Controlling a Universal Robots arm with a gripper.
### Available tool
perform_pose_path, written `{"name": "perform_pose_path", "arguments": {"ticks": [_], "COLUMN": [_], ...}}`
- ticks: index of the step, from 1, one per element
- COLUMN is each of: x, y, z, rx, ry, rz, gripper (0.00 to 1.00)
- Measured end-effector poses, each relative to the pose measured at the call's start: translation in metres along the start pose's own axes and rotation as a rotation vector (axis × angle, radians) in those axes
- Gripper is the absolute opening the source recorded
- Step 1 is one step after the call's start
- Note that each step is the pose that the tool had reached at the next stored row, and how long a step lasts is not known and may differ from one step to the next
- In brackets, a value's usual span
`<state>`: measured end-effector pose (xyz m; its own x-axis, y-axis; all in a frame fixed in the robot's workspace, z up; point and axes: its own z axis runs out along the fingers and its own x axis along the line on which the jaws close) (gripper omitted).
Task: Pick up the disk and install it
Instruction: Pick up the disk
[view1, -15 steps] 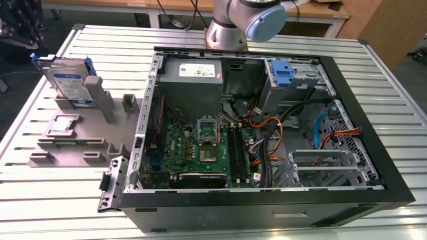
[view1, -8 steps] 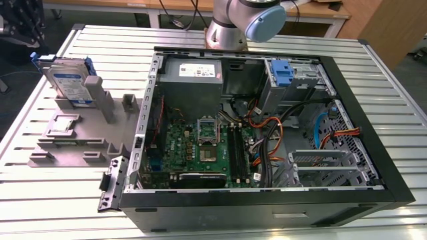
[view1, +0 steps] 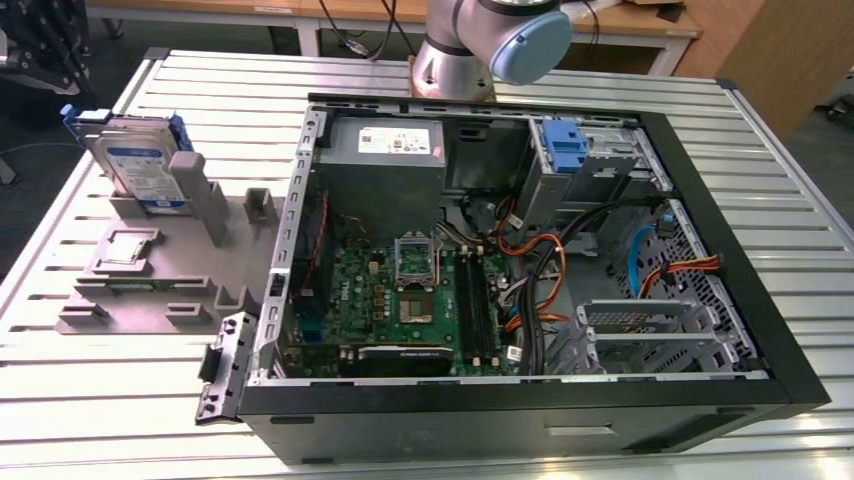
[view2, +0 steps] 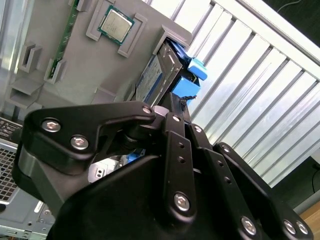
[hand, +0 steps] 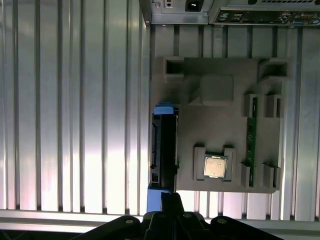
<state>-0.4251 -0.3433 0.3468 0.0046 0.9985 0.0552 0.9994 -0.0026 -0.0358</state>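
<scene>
The gripper (hand: 172, 200) hangs with its 2 jaws pressed together, gripping nothing. Below it the disk (hand: 164, 145) stands on edge in the grey holder (hand: 215, 125) beside the open computer case (view1: 747, 330) — white-and-blue label, print illegible.

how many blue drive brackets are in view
2. One is round the disk standing in the grey fixture; another bracket sits in the drive bay of the case. More may hide inside.
</scene>
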Motion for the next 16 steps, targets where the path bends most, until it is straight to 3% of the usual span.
{"name": "perform_pose_path", "arguments": {"ticks": [10, 11, 16], "x": [0.0001, 0.0001, 0.0002], "y": [0.0, 0.0, 0.0], "z": [0.0, 0.0, 0.0], "rx": [0.0001, 0.0, 0.0], "ry": [0.0, 0.0, 0.0], "rz": [0.0, 0.0, 0.0], "gripper": [0.18, 0.25, 0.26]}}
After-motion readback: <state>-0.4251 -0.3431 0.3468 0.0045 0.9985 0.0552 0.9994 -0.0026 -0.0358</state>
